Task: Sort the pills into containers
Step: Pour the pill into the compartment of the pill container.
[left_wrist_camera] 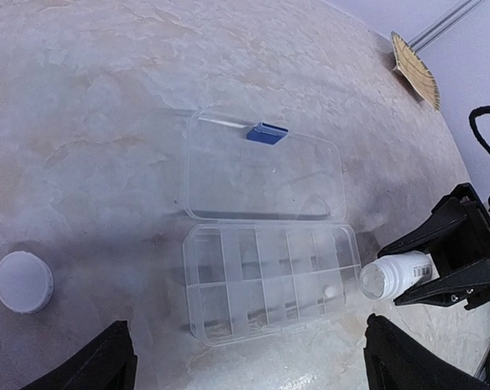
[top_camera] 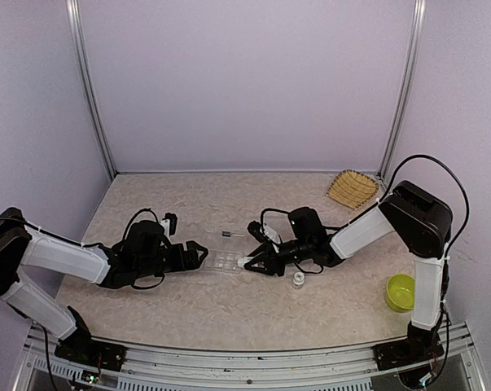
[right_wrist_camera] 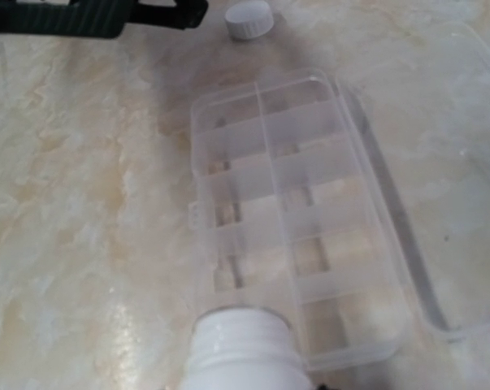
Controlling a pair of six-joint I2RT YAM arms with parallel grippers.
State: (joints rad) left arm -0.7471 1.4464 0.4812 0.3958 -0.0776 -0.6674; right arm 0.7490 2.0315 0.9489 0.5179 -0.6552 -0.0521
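Observation:
The clear compartment box point(left_wrist_camera: 228, 284) lies open between both grippers, its lid point(left_wrist_camera: 265, 175) flat behind it with a blue latch point(left_wrist_camera: 266, 132). One white pill point(left_wrist_camera: 331, 290) lies in a near-right compartment. My right gripper point(top_camera: 249, 262) is shut on a white pill bottle point(left_wrist_camera: 395, 276), tipped on its side with its open mouth at the box's right end; in the right wrist view the bottle point(right_wrist_camera: 240, 349) hovers over the box's point(right_wrist_camera: 293, 211) near end. My left gripper point(top_camera: 195, 254) is open and empty just left of the box, its fingers point(left_wrist_camera: 114, 361) low to the table.
A white bottle cap point(left_wrist_camera: 23, 281) lies left of the box, also in the right wrist view point(right_wrist_camera: 249, 19). A second small bottle point(top_camera: 298, 279) stands near the right gripper. A lime-green bowl point(top_camera: 401, 292) sits front right and a straw basket point(top_camera: 352, 188) back right.

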